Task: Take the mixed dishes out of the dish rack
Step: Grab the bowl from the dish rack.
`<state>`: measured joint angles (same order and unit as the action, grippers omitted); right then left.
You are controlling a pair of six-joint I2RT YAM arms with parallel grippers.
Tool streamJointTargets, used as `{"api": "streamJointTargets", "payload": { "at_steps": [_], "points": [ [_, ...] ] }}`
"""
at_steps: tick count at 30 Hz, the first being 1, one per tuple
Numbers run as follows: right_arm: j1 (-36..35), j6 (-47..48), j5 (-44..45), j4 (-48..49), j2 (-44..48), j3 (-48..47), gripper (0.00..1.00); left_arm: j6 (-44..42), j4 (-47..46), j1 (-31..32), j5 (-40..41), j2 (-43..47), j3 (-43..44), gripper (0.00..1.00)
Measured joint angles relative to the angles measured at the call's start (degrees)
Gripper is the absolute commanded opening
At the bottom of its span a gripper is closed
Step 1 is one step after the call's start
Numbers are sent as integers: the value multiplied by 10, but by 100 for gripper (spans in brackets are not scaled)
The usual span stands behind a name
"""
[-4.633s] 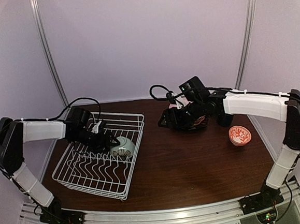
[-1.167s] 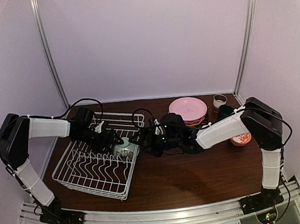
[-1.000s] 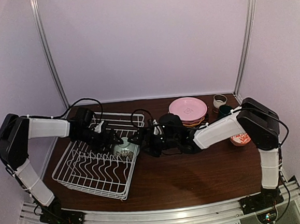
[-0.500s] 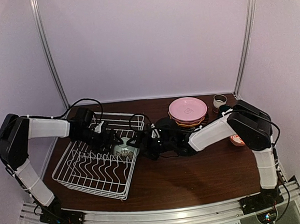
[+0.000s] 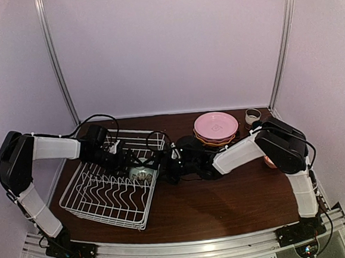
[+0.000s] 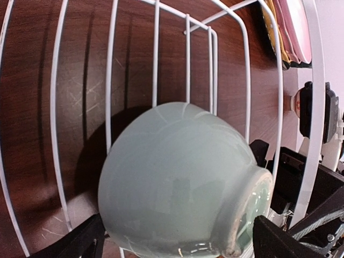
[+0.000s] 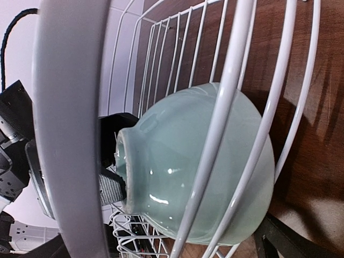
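Bowl on its side mid-frame, straddled by wide-open left gripper; right gripper, open and empty, just outside rack wall.

Dark brown wooden table, seen from above. White wire dish rack sits on left half, skewed to near edge. Stack of plates, pink on top, stands far centre-right. Small beige cup just beside stack, near far right corner.
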<state>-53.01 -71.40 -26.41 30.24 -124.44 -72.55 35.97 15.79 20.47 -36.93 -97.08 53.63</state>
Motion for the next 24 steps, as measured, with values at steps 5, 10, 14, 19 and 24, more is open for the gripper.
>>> {"api": "streamJointTargets", "payload": {
  "at_steps": [5, 10, 14, 19, 24],
  "points": [
    [0, -4, -2, 2, -4, -4, 100, 4, -3, 0, -3, 0, -1, 97],
    [0, -9, -4, 8, -10, -9, 100, 6, -2, 0, 0, 0, -1, 97],
    [0, -10, -6, 9, -12, -11, 97, 6, -2, 0, 4, 0, -1, 96],
    [1, -11, -7, 11, -16, -12, 93, 10, -5, -2, 0, 0, -4, 91],
    [2, -23, -7, 16, -19, -12, 89, 13, -8, -5, -1, 3, -7, 87]
  ]
}}
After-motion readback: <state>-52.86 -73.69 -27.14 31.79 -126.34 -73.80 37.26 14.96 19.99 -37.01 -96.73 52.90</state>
